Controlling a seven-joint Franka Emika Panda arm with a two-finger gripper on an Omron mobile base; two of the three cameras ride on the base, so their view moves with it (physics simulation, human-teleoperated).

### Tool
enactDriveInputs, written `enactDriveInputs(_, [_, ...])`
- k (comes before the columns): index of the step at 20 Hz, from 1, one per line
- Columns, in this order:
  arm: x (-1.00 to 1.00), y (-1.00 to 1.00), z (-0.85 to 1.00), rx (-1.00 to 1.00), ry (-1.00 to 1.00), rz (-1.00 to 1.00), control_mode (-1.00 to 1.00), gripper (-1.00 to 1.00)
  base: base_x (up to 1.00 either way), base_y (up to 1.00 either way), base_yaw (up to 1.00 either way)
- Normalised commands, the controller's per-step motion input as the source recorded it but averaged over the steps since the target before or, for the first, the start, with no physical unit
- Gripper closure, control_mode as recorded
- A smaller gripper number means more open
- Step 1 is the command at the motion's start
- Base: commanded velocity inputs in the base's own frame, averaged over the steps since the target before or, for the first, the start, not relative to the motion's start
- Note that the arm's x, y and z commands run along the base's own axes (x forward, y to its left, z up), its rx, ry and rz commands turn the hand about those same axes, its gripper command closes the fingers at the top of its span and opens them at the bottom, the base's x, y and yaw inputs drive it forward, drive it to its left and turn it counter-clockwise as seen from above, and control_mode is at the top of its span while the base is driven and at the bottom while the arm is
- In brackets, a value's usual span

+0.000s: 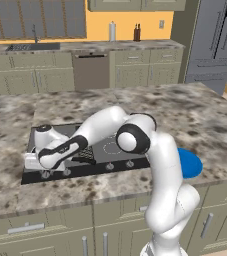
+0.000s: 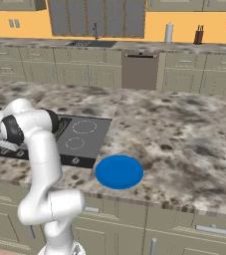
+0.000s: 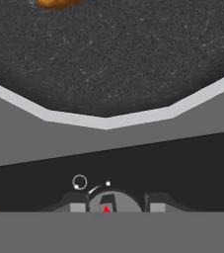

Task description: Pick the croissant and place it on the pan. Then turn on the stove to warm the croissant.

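Note:
The croissant (image 3: 54,3) lies inside the black pan (image 3: 106,121), at the far side of it in the hand view. The pan rests on the stove (image 3: 34,143), a dark-grey cooktop (image 1: 110,147) set into the island counter. My gripper (image 3: 115,205) is down at the stove's front strip, with its two dark fingers on either side of a small round knob (image 3: 106,200) marked with a red arrow. In the left base view the hand (image 1: 33,164) hangs over the stove's front left corner, and my forearm hides the pan there.
A flat blue plate (image 2: 119,172) lies on the counter right of the stove (image 2: 84,134), near the front edge. Other knobs (image 1: 110,166) line the stove's front. The marble counter (image 2: 184,129) stretches to the right, with cabinets and a sink along the back wall.

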Motion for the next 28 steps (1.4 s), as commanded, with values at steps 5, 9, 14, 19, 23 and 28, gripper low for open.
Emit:
enactDriveInputs(5, [-0.01, 0.0, 0.0, -0.01, 0.1, 0.09, -1.0, 1.0, 0.0, 0.0, 0.0])
enactDriveInputs(9, [0.0, 0.02, 0.0, -0.05, 0.12, 0.13, -1.0, 1.0, 0.0, 0.0, 0.0])
enactDriveInputs(14, [-0.07, 0.05, -0.01, -0.1, 0.08, 0.11, -1.0, 1.0, 0.0, 0.0, 0.0])
enactDriveInputs(19, [-0.16, 0.05, -0.09, -0.11, 0.02, 0.11, -1.0, 1.0, 0.0, 0.0, 0.0])
enactDriveInputs(23, [-0.32, 0.0, -0.17, -0.07, 0.0, 0.16, -1.0, 1.0, 0.0, 0.0, 0.0])
enactDriveInputs(28, [-0.48, 0.0, -0.2, -0.01, -0.07, 0.2, -1.0, 1.0, 0.0, 0.0, 0.0])
